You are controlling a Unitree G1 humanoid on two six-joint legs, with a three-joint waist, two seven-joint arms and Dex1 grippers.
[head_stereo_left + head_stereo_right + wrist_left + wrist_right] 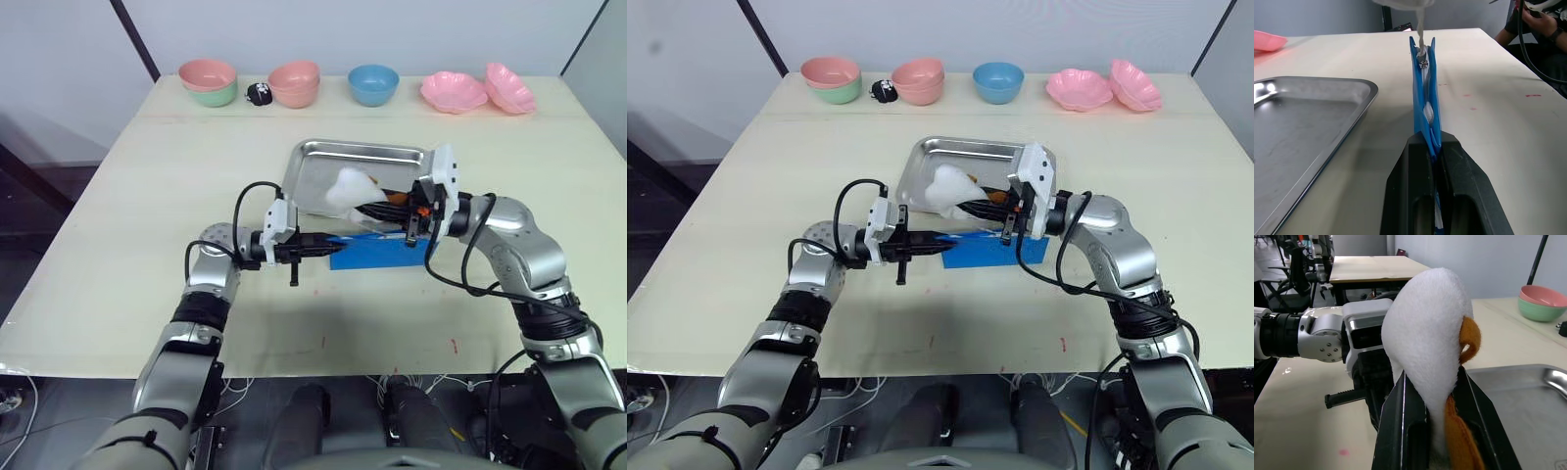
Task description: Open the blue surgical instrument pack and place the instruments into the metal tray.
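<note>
Left pincer (328, 249) is clamped on the near end of the flat bright-blue surgical instrument pack (377, 252); in the left wrist view the pack (1426, 98) stands on edge between the 2 black fingers, running away from them. Right pincer (1004, 221) is closed on a soft white plush toy with an orange strip (1432, 342), lifted over the pack's far end and above the near rim of the shallow shiny stainless steel tray (323, 157).

Judgement: opening step in hand; no silver tools visible yet.

To do it well:
- keep the left grip firm and low on the bench (176, 157)
- draw the white toy up and away slowly, so contents do not spill
- stay beside the tray.

Pack lies just in front of the tray, touching the bench, held by the left pincer.
</note>
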